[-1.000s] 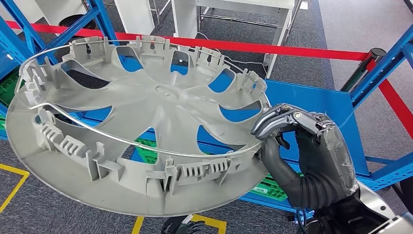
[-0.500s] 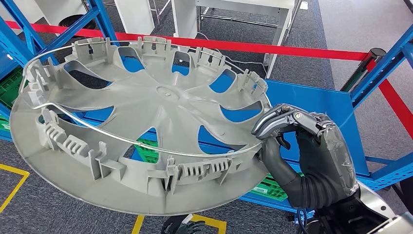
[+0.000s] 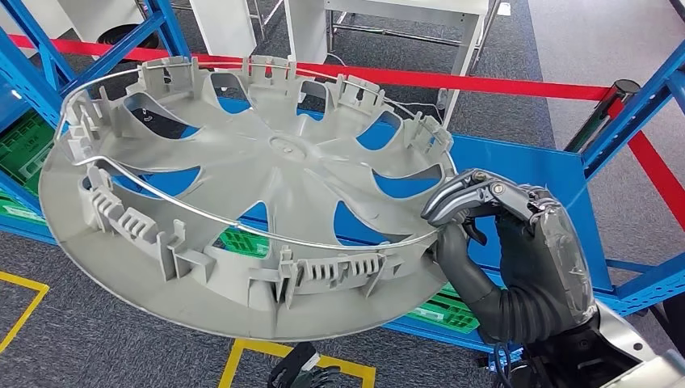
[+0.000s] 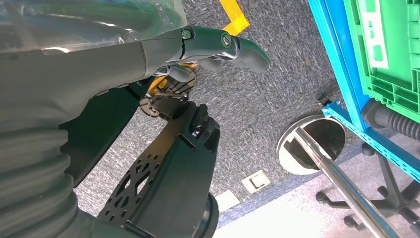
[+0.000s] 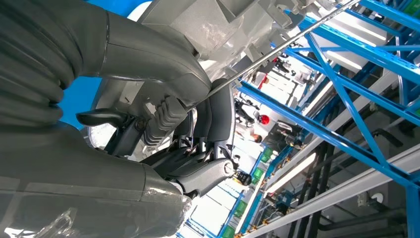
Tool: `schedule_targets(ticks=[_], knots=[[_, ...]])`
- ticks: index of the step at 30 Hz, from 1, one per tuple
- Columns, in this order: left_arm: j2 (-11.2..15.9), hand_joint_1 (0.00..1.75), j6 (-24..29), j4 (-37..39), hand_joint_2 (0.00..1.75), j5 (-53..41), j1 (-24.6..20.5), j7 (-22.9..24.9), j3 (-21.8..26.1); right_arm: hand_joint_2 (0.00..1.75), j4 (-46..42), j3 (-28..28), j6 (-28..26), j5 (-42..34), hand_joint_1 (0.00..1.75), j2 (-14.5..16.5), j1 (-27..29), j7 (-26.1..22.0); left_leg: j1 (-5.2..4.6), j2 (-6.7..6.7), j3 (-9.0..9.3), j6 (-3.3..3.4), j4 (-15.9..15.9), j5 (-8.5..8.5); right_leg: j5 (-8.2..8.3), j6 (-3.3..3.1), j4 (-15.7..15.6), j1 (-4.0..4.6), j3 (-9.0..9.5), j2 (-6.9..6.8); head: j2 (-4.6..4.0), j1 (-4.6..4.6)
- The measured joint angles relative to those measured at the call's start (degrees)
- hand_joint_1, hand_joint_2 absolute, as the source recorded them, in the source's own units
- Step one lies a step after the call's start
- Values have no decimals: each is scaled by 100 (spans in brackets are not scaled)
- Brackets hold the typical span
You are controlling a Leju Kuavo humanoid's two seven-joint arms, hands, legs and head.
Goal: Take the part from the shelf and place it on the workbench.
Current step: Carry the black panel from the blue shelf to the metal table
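The part is a large grey plastic wheel cover [image 3: 275,170] with a thin wire ring [image 3: 202,214] around its inner clips, its back face towards me. It hangs tilted in the air in front of the blue shelf [image 3: 533,174]. My right hand [image 3: 517,242] grips its rim at the right edge, fingers over the top and thumb beneath. The right wrist view looks up at the cover's rim [image 5: 223,25] above that hand's fingers [image 5: 163,114]. My left hand [image 4: 148,54] hangs low over the carpet with nothing in it, its thumb [image 4: 237,47] sticking out.
Blue shelf posts [image 3: 638,105] rise on both sides, with green crates [image 3: 20,153] on the low level. A red bar [image 3: 485,82] crosses behind, and white table legs [image 3: 464,56] stand beyond it. Yellow tape [image 3: 24,311] marks the carpet. A chrome pole on a round base [image 4: 312,144] stands beside a green crate [image 4: 391,49].
The wheel cover has shifted to the right and slightly up in my right hand's grip. The hand itself has barely moved.
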Motion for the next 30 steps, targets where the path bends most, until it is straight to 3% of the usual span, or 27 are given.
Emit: schedule_targets(ticks=[14,17,19,21,23,24,25,26,28,30], knots=[[0,0,78,1,175,-9,-10,0,-2,175,0,4,2,16,175,0,0,51,0,0,0,0,0,0,0,0,0,0,0,0,0,-1],[1,0,78,0,175,-9,-13,0,-2,175,-1,7,2,16,175,1,-3,55,-16,-3,8,45,-2,7,26,33,-38,-17,16,4,0,-7],[-3,0,77,-1,175,-9,-18,0,-1,175,-2,7,2,17,175,-1,-8,59,23,7,69,83,-111,79,-17,70,-25,-19,25,3,-1,-13],[-7,0,73,-1,175,-9,-32,0,0,175,-2,7,1,25,175,-2,-8,62,72,24,116,99,-210,150,-294,105,338,-26,-112,-4,-1,12],[-8,0,68,-1,175,-9,-37,1,1,175,-1,11,1,32,175,-2,5,66,86,32,107,102,-211,164,-655,151,1060,-63,-411,-11,-2,45],[-9,0,64,-1,175,-9,-36,3,1,175,1,15,1,32,175,-3,15,72,95,34,100,92,-201,163,-738,176,1337,-89,-524,-14,-2,52],[-9,0,61,-1,175,-8,-34,5,1,175,4,20,1,38,175,-5,20,79,108,36,91,74,-183,157,-711,206,1425,-115,-553,-17,-1,55],[-10,0,56,-1,175,-7,-35,7,1,175,7,23,1,48,175,-7,21,88,130,36,80,44,-152,145,-580,237,1287,-142,-477,-20,-1,57],[-9,0,48,0,175,-1,-40,9,2,175,13,26,0,76,175,-9,16,101,180,31,31,-51,-44,97,-253,303,610,-182,-137,-19,-2,69],[-7,0,38,2,175,13,-50,13,3,175,13,32,-1,96,175,-10,11,109,193,20,-40,-162,75,60,-125,259,185,-180,46,15,-2,90]])
